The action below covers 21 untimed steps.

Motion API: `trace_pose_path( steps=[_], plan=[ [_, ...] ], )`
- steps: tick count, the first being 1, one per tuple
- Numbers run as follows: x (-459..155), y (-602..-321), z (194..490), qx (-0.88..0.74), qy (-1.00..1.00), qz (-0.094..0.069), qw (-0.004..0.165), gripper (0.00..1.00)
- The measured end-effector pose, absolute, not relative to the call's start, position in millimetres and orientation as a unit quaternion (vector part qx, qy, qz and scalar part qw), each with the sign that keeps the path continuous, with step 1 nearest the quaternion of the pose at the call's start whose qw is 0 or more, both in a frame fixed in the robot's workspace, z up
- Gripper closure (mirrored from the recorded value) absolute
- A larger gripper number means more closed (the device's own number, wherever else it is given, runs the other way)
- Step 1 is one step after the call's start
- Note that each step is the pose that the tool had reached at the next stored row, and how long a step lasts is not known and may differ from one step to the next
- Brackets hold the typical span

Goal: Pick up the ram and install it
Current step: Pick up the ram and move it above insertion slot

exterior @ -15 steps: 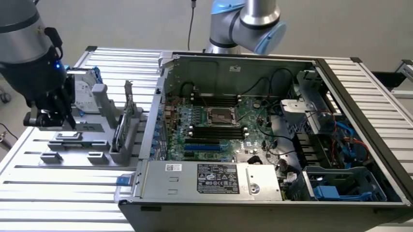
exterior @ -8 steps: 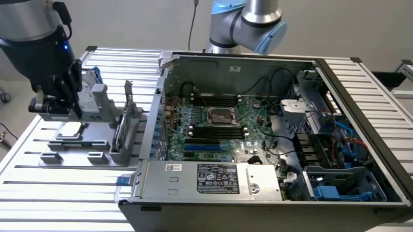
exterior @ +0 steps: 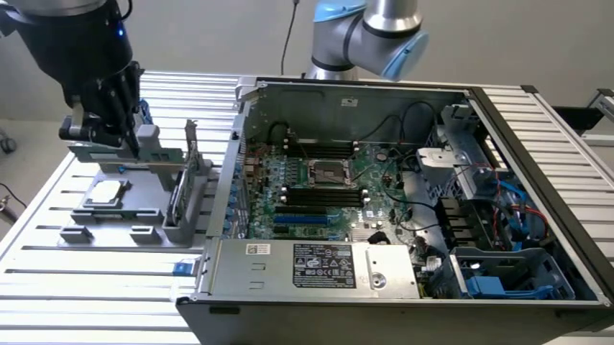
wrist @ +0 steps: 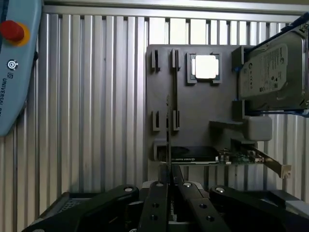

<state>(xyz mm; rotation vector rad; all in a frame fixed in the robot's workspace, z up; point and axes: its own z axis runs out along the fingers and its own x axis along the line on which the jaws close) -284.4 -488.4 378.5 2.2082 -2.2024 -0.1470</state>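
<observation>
Slatted aluminium table [exterior: 29, 208] carries a grey fixture tray [wrist: 198, 106] beside the open computer case [exterior: 384, 93]. The ram [wrist: 168, 135] is seen edge-on above the tray, its long axis parallel to the tray's slot brackets. The gripper [wrist: 169, 186] is closed narrowly, pinching the ram. The ram's near end is hidden between the fingers and one of its broad faces can be seen in the exterior view.
</observation>
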Motion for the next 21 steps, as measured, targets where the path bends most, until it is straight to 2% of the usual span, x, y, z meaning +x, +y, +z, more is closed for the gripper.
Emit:
trace_pose_path(
  steps=[8,21],
  plan=[
    [-250,-487,407,0.707,-0.705,-0.047,0.01,0.86],
    [-198,-473,407,0.707,-0.705,-0.049,0.009,0.86]
  ],
)
